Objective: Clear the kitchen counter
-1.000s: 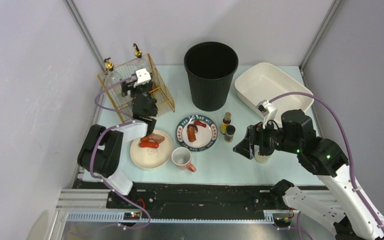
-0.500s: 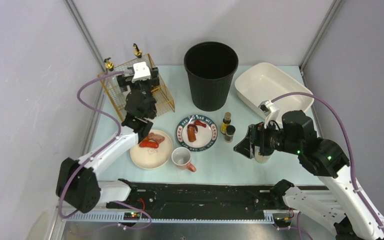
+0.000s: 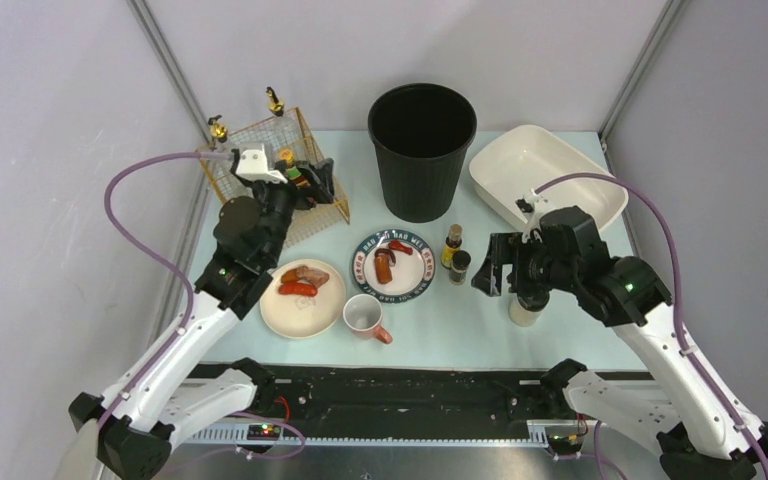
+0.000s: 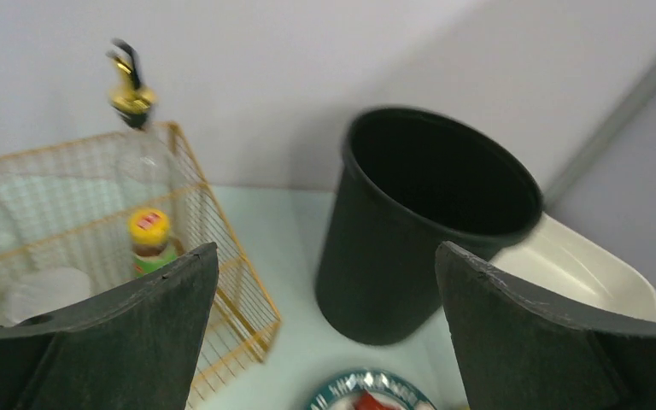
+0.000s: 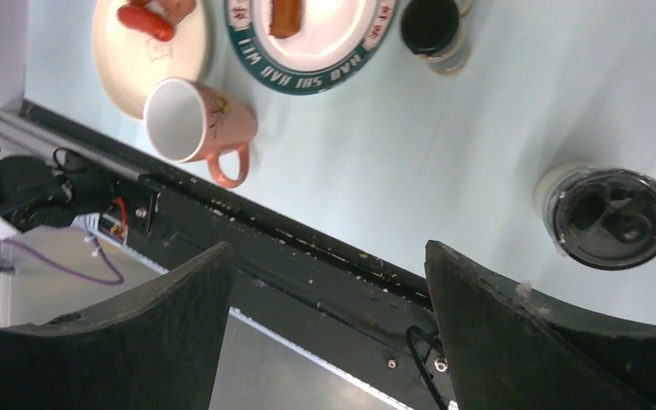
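Note:
The kitchen counter [image 3: 460, 325] is pale mint with a black rail along its front. My left gripper [image 3: 317, 182] hangs open and empty at the right side of a gold wire basket [image 3: 260, 195], in which a yellow-capped bottle [image 3: 288, 160] stands. In the left wrist view that gripper [image 4: 325, 256] faces the basket [image 4: 77, 196], the bottle [image 4: 149, 241] and a black bin [image 4: 427, 222]. Open and empty too, my right gripper [image 3: 490, 270] hovers left of a black-lidded jar [image 3: 524, 310]. Its wrist view has the gripper [image 5: 330, 256] over the rail [image 5: 307, 243], with the jar [image 5: 615, 218] to the right.
On the counter are a cream plate [image 3: 302, 305] with sausages, a patterned plate [image 3: 393, 265] with food, a pink mug [image 3: 365, 317] and two small bottles [image 3: 453, 245]. The black bin [image 3: 422, 150] and a white basin [image 3: 545, 180] stand at the back.
My left gripper has opened wider and drawn back out of the basket to its right side, leaving the yellow-capped bottle inside. The right gripper has moved slightly lower beside the jar.

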`<control>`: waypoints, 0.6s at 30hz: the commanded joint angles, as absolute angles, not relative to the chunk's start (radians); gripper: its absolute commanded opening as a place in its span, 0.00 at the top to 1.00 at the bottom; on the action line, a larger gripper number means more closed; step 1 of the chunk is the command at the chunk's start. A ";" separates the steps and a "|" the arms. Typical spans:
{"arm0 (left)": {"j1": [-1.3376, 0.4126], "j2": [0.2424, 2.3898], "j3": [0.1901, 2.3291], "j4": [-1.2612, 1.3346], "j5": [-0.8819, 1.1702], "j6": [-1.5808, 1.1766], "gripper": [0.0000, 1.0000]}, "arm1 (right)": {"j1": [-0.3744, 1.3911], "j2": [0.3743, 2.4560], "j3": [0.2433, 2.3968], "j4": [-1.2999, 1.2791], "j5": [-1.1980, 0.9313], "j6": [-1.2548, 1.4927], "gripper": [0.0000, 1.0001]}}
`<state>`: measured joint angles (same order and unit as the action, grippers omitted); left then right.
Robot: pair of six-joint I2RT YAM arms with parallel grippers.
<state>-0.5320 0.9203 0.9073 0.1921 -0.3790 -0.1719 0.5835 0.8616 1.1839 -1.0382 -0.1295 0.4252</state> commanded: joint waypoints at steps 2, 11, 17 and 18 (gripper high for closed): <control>-0.537 0.961 0.999 -0.126 -0.102 -0.402 0.00 | 0.550 0.935 1.200 -1.058 -0.047 0.445 0.14; -0.538 0.934 0.927 -0.281 0.039 -0.485 0.00 | 0.533 1.040 1.201 -0.983 0.014 0.424 0.14; -0.538 0.893 0.895 -0.371 0.119 -0.489 0.00 | 0.482 1.060 1.200 -1.024 0.140 0.473 0.14; -0.538 0.886 0.890 -0.377 0.127 -0.491 0.00 | 0.461 1.060 1.200 -1.044 0.160 0.481 0.14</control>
<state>-0.5339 0.9340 0.9104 -0.3176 0.0437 -0.4648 0.5026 1.0580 1.1839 -1.0180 0.0429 0.4423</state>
